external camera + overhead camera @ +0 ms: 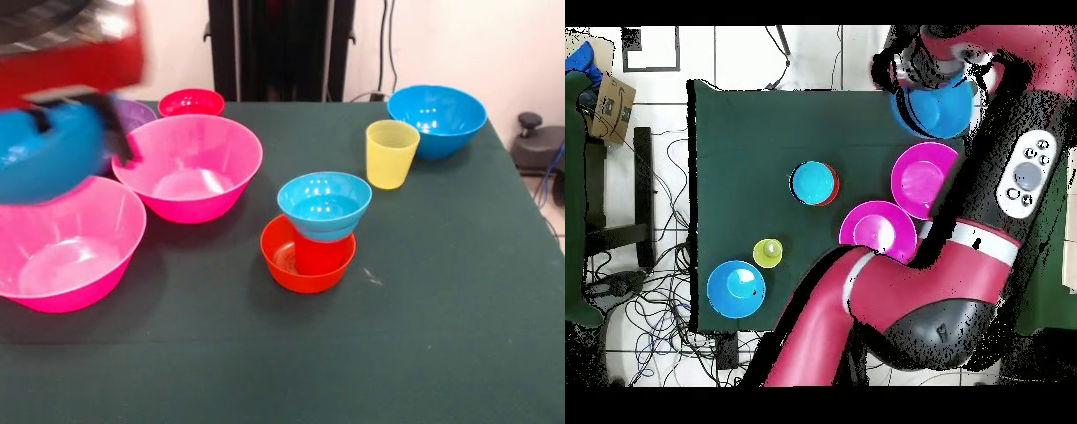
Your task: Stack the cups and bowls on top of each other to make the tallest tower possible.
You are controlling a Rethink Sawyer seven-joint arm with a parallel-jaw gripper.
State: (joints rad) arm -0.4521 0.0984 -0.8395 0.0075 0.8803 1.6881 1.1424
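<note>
- The tower [315, 231] stands near the middle of the green table [441, 336]: a small orange bowl [281, 265] at the bottom, a red cup [320, 255] upside down inside it, and a small light-blue bowl [325, 204] sitting upright on the cup.
- From overhead the light-blue bowl covers nearly all of the pieces beneath it.
- The gripper [113, 124] is at the far left, blurred, under the red arm [71, 53]. It holds a large blue bowl [44, 159] by the rim, lifted clear of the table; how wide the black fingers stand I cannot tell.
- That lifted bowl hangs above the near pink bowl [62, 243], with a second pink bowl [190, 168] just right of it.
- A purple bowl [137, 112] peeps out behind the gripper, and a small red bowl [191, 102] sits at the far edge.
- A yellow cup [391, 153] stands upright to the right, just beside another large blue bowl [437, 119] at the far right.
</note>
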